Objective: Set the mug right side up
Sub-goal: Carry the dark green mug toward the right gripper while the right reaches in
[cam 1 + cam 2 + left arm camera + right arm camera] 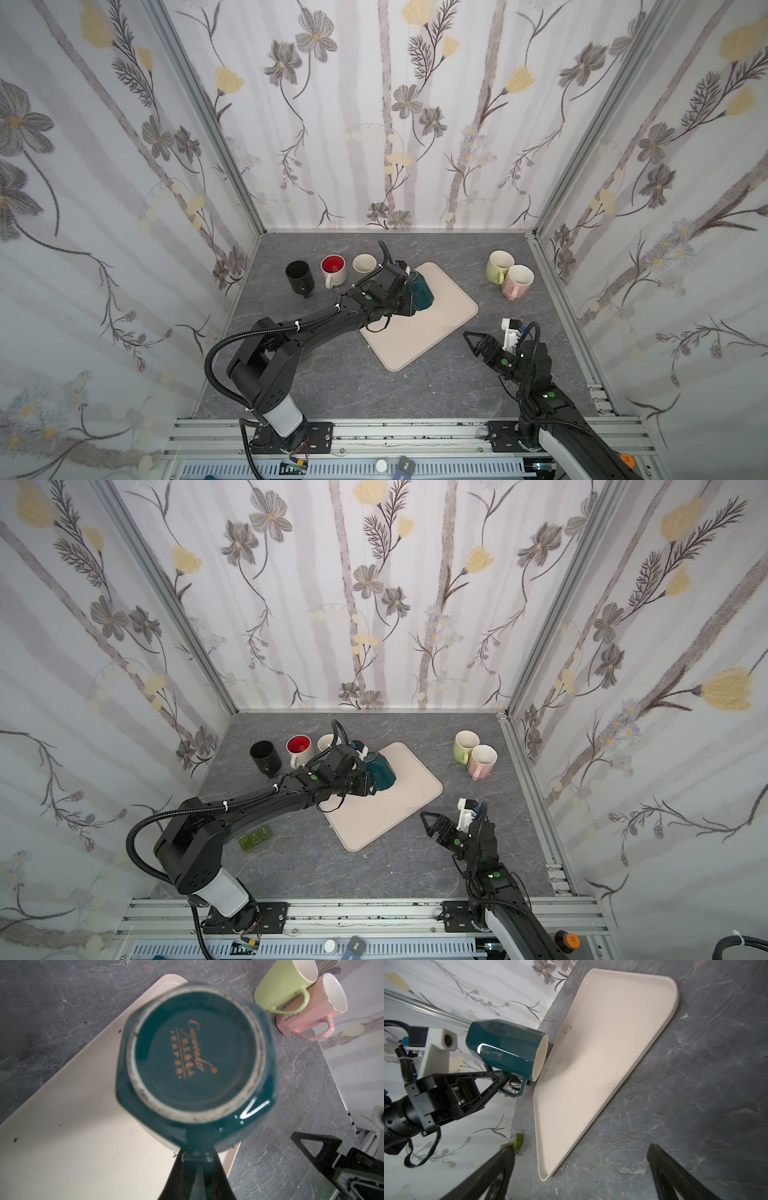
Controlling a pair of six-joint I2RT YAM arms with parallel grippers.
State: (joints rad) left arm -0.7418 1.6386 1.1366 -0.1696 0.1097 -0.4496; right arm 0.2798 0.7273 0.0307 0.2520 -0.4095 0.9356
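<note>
Teal mug (506, 1047) was not yet righted. It hung mouth-down over the corner of the beige tray (602, 1053) nearest the back row of mugs. Its base faced up at the left wrist camera. Pickup looked done; the flip itself was left, then setting it down on its base.

The mug was tilted, not squarely inverted. In the right wrist view its open rim angled toward the tray surface. The rim was held clearly above the tray, with a visible gap.

Left gripper (506, 1080) had its fingers pinched on the mug's handle, carrying all the weight from that one side. Right gripper (471, 340) sat well apart near the tray's right front edge, fingers spread wide, holding nothing.

Mug look, big to small:
- Faceted dark-teal glazed body with angular sides, glossy with sharp highlights.
- White or cream inside, seen at the rim.
- Round recessed base with an unglazed, speckled pale foot ring.
- Squarish teal handle, partly hidden by the fingers.
- Gold script on the side wall, too blurred to read.
- Gold maker's stamp on the base, with script over small characters.
</note>
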